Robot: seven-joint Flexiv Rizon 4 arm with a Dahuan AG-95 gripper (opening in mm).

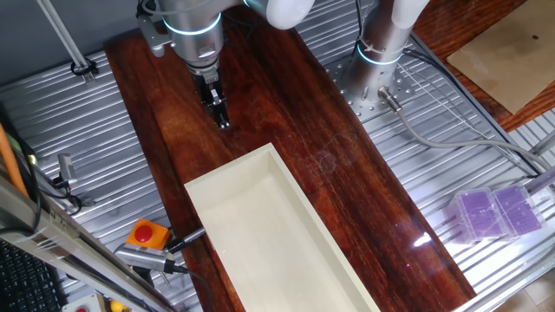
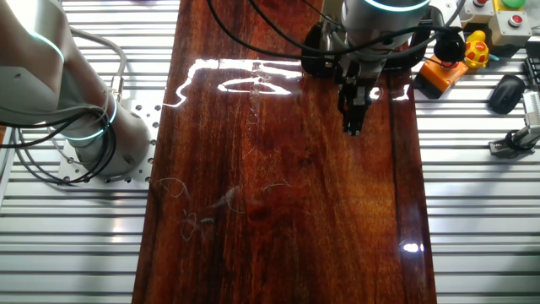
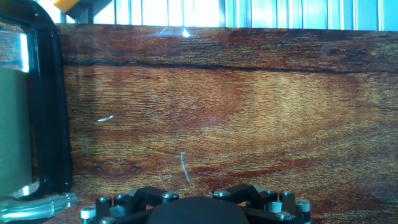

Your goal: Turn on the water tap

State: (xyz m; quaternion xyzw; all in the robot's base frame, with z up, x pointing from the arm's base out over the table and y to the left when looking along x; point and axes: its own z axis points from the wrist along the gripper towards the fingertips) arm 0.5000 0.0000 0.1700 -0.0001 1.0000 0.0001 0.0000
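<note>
Dark reddish wooden tabletop [image 1: 347, 199] carries long cream rectangular tray [image 1: 269, 234]. Black two-finger gripper [image 1: 222, 120] hovers just beyond tray's far end, fingers wide apart, holding nothing. Water tap not visible in any view.

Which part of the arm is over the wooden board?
The part carrying the gripper; it hangs above the board. The arm's base stands on the metal table beside the board.
</note>
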